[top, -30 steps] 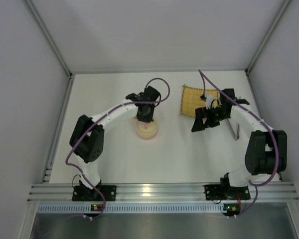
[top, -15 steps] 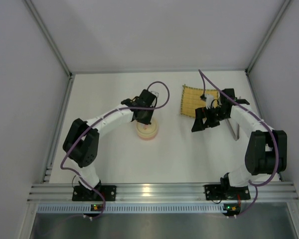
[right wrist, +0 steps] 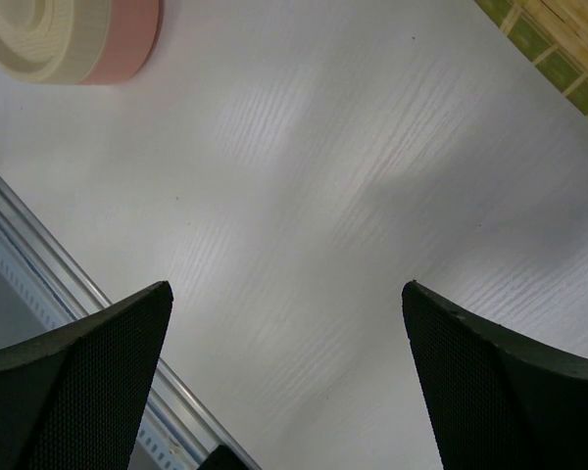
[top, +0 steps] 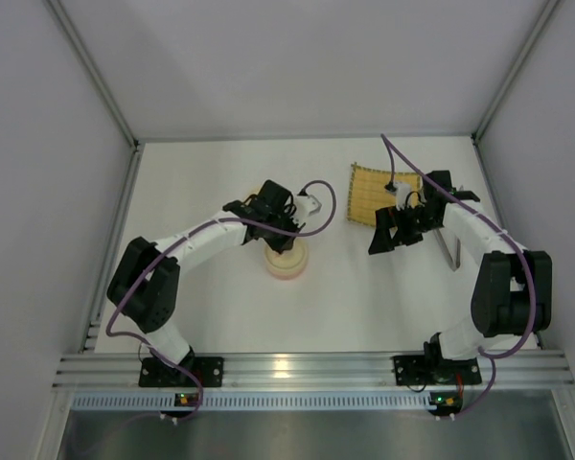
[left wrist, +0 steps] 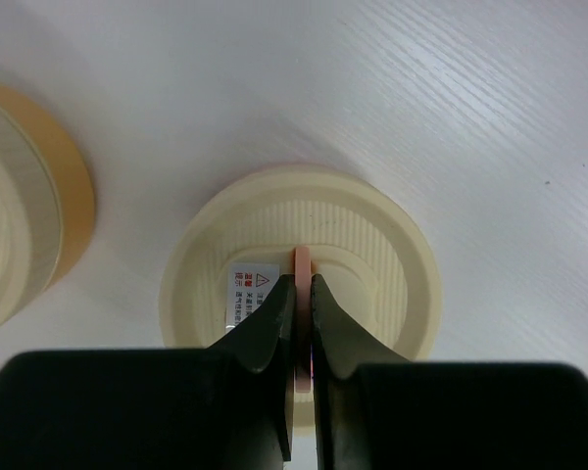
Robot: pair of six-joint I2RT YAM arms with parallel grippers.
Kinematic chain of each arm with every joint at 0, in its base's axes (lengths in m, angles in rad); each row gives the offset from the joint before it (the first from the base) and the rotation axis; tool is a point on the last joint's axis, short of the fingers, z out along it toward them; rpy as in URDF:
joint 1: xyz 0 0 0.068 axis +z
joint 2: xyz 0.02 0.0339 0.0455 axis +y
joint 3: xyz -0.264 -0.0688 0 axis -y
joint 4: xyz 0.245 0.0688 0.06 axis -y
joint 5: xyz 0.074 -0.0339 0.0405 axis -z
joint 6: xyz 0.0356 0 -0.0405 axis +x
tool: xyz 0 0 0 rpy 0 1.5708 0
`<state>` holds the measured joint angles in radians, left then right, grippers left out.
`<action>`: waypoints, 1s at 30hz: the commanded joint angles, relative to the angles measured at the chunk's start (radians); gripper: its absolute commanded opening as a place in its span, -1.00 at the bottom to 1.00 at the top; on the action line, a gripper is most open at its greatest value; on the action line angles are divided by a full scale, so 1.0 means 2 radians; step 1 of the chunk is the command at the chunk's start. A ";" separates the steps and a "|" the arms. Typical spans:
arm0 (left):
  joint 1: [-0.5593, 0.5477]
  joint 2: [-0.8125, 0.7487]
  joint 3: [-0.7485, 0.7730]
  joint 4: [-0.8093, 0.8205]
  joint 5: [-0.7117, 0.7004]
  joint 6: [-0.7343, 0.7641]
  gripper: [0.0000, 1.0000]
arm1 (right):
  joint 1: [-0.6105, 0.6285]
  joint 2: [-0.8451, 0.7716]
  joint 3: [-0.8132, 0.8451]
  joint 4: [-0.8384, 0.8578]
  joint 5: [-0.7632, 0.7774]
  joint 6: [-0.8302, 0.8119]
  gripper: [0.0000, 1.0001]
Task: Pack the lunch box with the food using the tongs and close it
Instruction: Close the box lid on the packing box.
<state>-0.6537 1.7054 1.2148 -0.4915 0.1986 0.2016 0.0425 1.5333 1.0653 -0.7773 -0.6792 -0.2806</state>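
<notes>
Left tool point(left wrist: 302, 289) clamped on the pink tab point(left wrist: 301, 258) of a cream lid point(left wrist: 392, 284). The lid sits on the pink-rimmed bowl point(right wrist: 127, 41), orange-rimmed bowl point(left wrist: 49, 211) just beside it. Right tool point(right wrist: 284, 286) wide open, empty, above the bare surface point(right wrist: 304, 176) near the bamboo mat point(top: 376, 192). Tongs point(top: 449, 251) lie beside the right arm.

White table point(top: 364, 297); on it lunch box point(top: 287, 266), bamboo mat point(top: 372, 192), tongs point(top: 449, 251).

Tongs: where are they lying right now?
In the top view the tongs lie at the right, beside the right arm, just nearer than the yellow mat's right corner.
</notes>
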 commanded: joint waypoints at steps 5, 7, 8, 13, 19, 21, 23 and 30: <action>-0.003 0.016 -0.060 -0.052 0.085 0.059 -1.00 | -0.007 0.002 0.001 0.016 -0.011 -0.015 0.99; -0.003 0.021 -0.058 -0.055 0.090 0.077 -1.00 | -0.007 0.003 0.002 0.015 -0.012 -0.015 0.99; -0.003 0.028 -0.052 -0.062 0.095 0.089 -1.00 | -0.007 0.003 0.002 0.015 -0.012 -0.015 0.99; -0.003 0.059 -0.028 -0.128 0.112 0.190 -1.00 | -0.007 0.003 0.006 0.010 -0.011 -0.018 0.99; -0.004 0.052 -0.028 -0.148 0.109 0.238 -1.00 | -0.008 0.003 0.008 0.006 -0.011 -0.018 0.99; -0.003 0.055 -0.017 -0.153 0.099 0.229 -1.00 | -0.008 0.003 0.008 0.006 -0.012 -0.017 0.99; -0.003 0.057 -0.005 -0.160 0.092 0.218 -0.65 | -0.008 0.003 0.008 0.007 -0.013 -0.018 0.99; -0.003 0.030 0.009 -0.151 0.066 0.167 -0.25 | -0.007 -0.002 0.007 0.003 -0.012 -0.018 0.99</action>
<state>-0.6613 1.7344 1.2644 -0.6071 0.3950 0.5800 0.0425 1.5333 1.0653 -0.7788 -0.6788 -0.2947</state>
